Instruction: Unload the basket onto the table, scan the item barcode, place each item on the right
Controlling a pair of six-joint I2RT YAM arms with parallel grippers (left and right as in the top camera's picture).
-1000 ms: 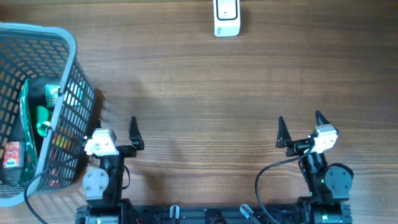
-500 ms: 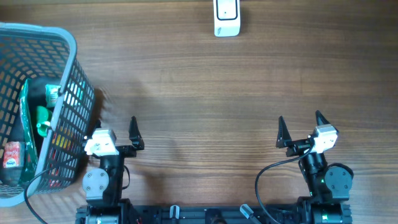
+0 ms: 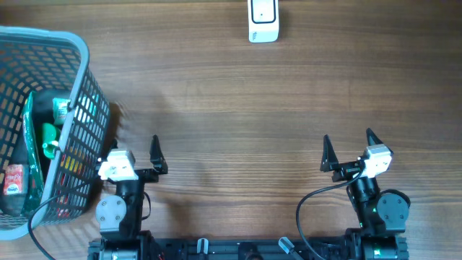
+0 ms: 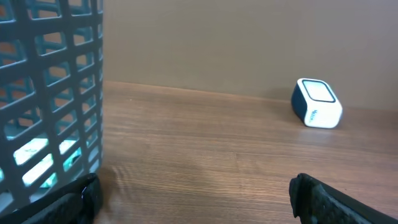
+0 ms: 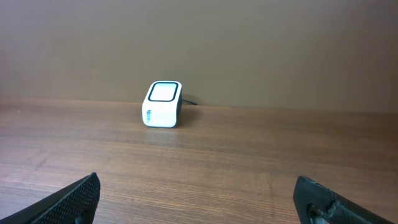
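Note:
The white barcode scanner stands at the far edge of the wooden table, also seen in the left wrist view and the right wrist view. Items lie in the grey mesh basket at the left: a green packet, a green bottle and a small red pack. My left gripper rests open near the front edge, close beside the basket wall, nothing between its fingers. My right gripper is open at the front right, holding nothing.
Bare wood spans between the grippers and the scanner. The basket fills the left side and reaches the table's left edge. A black cable loops by the right arm's base.

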